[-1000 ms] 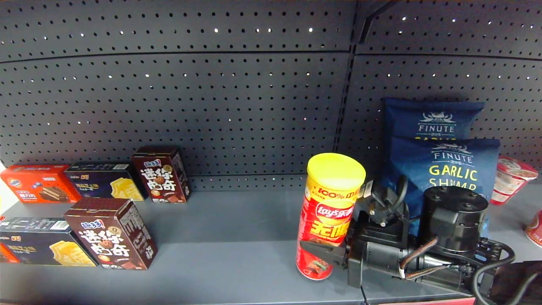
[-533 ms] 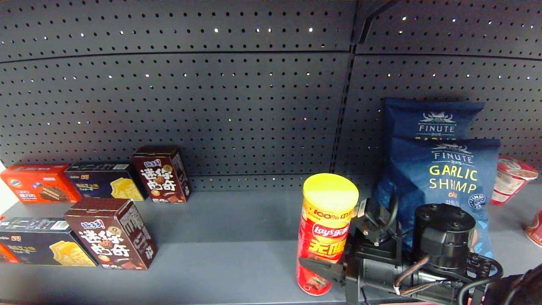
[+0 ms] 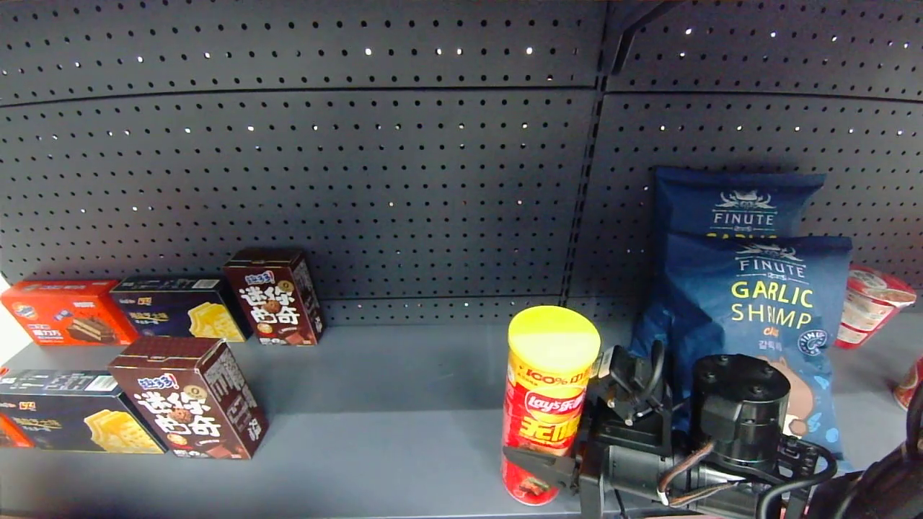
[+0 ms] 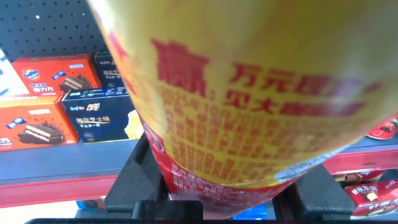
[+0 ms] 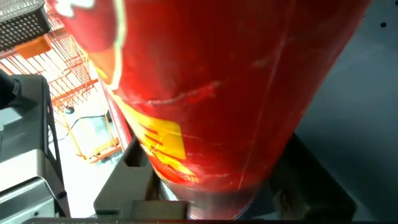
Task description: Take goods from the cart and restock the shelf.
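Observation:
A tall red chips can (image 3: 551, 389) with a yellow lid stands upright near the front edge of the grey shelf (image 3: 404, 404), just left of the blue bags. My right gripper (image 3: 535, 465) is opening around its lower part from the right side. Whether its base rests on the shelf I cannot tell. In the right wrist view, the can's red wall (image 5: 217, 93) rises from between the right gripper (image 5: 217, 199). My left gripper (image 4: 227, 199) is shut on a second chips can (image 4: 249, 81), yellow and red, close to the camera.
Several snack boxes sit at the shelf's left, the nearest a brown one (image 3: 191, 407). Two blue snack bags (image 3: 757, 303) lean on the pegboard at right, with red cups (image 3: 872, 306) beyond them. An orange wire cart (image 5: 74, 81) stands below. Orange boxes (image 4: 37, 124) lie on a lower shelf.
My right gripper and the chips can have come down and slightly left, toward the shelf's front edge. The boxes and bags stayed put.

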